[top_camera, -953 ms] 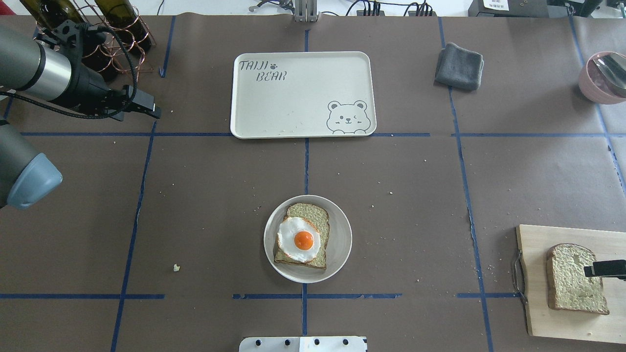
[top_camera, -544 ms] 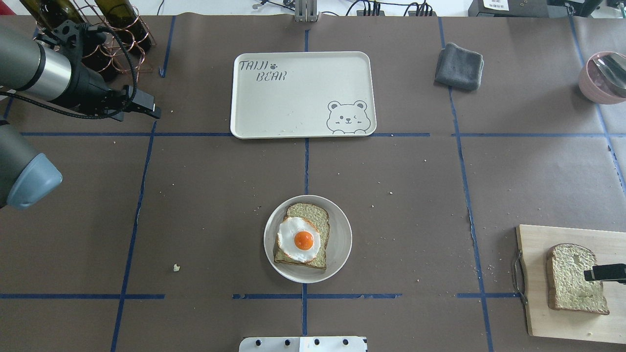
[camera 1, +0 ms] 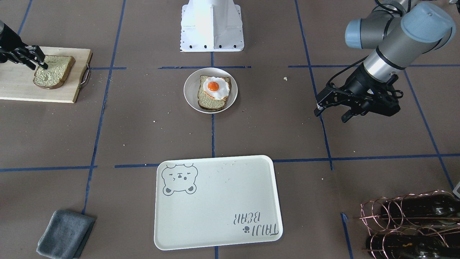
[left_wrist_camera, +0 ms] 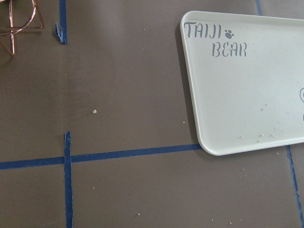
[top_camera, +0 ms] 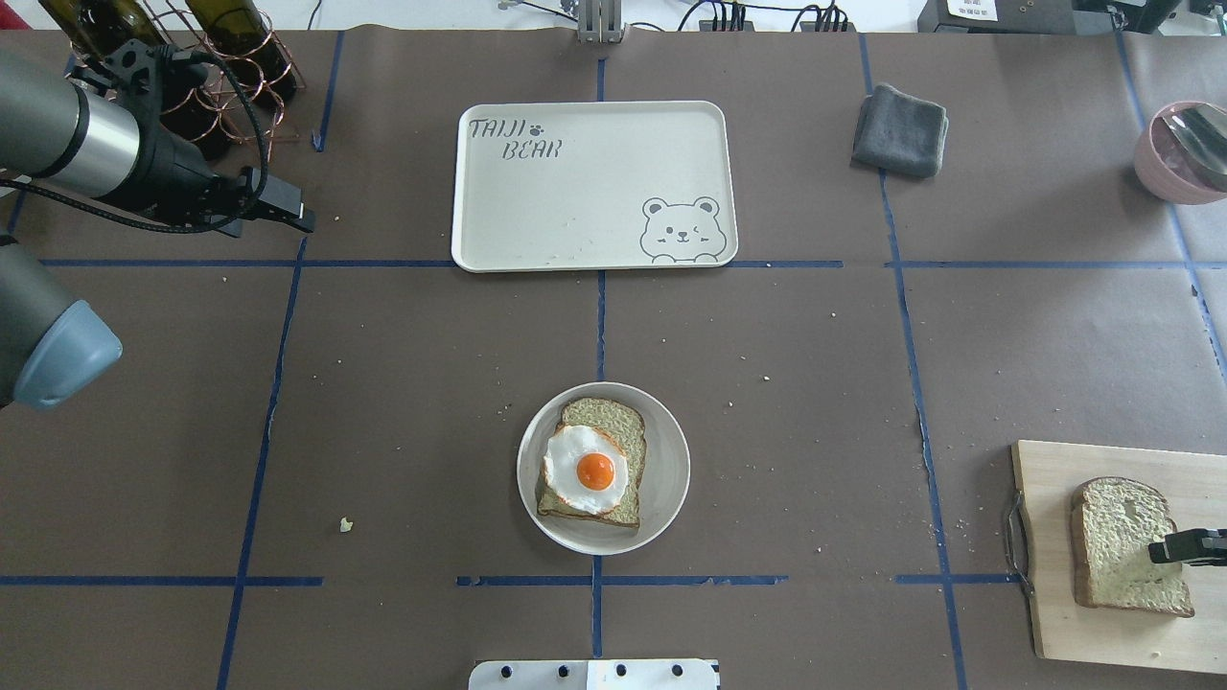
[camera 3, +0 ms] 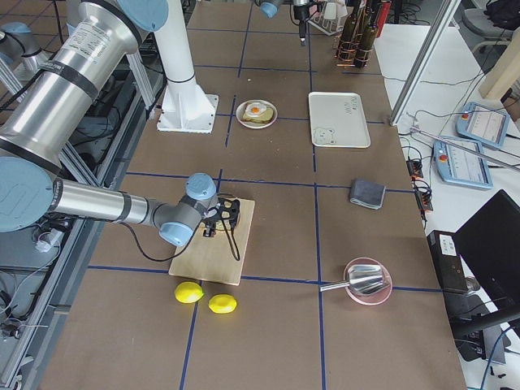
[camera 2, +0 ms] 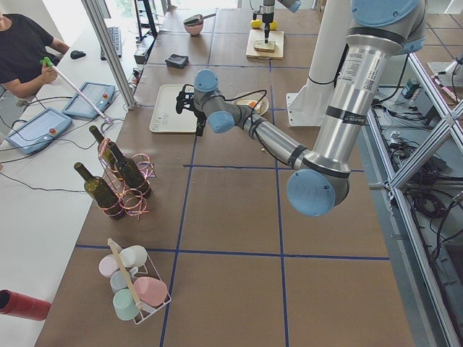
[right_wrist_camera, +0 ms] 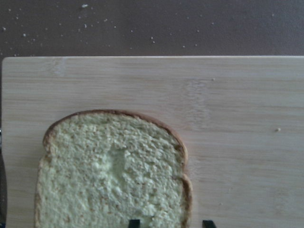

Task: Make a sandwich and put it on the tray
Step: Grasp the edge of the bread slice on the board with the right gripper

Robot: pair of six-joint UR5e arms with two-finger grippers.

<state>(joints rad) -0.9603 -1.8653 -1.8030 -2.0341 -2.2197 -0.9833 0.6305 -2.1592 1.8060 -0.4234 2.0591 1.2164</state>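
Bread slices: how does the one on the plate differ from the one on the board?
The plate slice carries a fried egg; the board slice is bare. The plate slice sits mid-table with no hand near; the board slice has the right hand at its edge. Both are pale with brown crusts.

My left arm (camera 1: 386,54) and right arm (camera 3: 89,205) are brushed silver-grey tubes, with pale blue caps (camera 1: 427,16) on the round joints. Each ends in matte black hardware: my left claw (camera 1: 329,117) and right claw (camera 1: 37,62), both thin-fingered. A black cable (camera 1: 341,73) loops loosely off my left wrist. My base (camera 1: 212,25) is a white pedestal with a row of dark bolt holes.
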